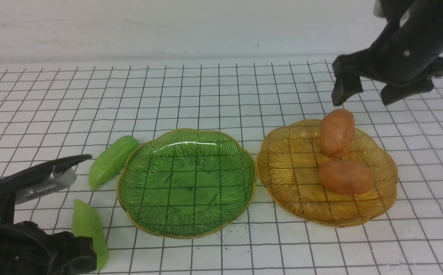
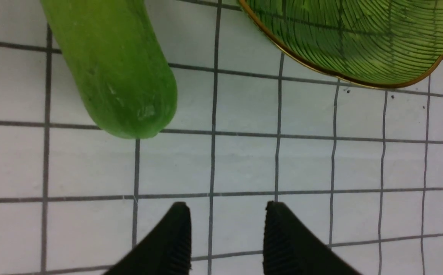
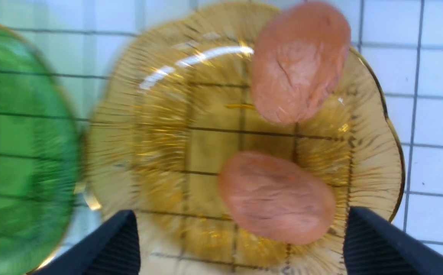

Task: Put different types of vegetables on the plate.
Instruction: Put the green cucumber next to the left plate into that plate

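Two orange-brown potatoes lie on the amber plate (image 1: 282,152): one (image 1: 336,132) leans at its far rim, the other (image 1: 345,177) lies nearer the middle. My right gripper (image 1: 362,97) hovers open above the plate's far side and holds nothing; its wrist view shows both potatoes (image 3: 299,63) (image 3: 277,196) below the open gripper (image 3: 240,214). Two light-green cucumbers lie on the mat left of the green plate (image 1: 186,229), which holds nothing: one (image 1: 112,161) by its rim, one (image 1: 89,229) nearer me. My left gripper (image 2: 227,208) is open over bare mat, short of a cucumber's end (image 2: 118,72).
The white mat with a black grid covers the whole table. My left arm (image 1: 23,229) fills the near left corner and hides part of the nearer cucumber. The two plates sit side by side, almost touching. A pale wall runs along the back.
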Tool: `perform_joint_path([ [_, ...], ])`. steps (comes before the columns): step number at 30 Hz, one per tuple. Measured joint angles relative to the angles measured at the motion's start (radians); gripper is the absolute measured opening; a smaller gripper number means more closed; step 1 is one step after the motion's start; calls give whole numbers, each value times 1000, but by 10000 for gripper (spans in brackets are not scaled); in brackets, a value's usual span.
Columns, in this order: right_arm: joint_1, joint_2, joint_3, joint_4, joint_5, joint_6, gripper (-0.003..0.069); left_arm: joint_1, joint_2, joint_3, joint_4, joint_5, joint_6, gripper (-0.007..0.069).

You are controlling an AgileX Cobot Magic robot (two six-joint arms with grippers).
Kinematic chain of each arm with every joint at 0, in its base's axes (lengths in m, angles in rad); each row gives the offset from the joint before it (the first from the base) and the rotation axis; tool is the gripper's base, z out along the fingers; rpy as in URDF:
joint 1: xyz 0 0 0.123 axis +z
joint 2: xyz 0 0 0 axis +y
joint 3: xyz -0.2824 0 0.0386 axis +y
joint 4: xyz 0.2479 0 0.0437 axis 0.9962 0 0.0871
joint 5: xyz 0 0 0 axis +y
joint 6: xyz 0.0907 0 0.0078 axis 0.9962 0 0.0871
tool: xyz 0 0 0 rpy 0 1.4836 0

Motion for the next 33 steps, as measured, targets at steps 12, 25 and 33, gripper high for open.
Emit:
perform_joint_path([
  [12,0,-348,115,13,12,-86,218,1,45,-119,91,-9,-129,290],
  [25,0,-507,654,-59,15,-59,-13,1,305,-137,113,-147,-148,489],
  [33,0,-507,710,-59,5,-59,-13,1,418,-138,113,-169,-148,489],
])
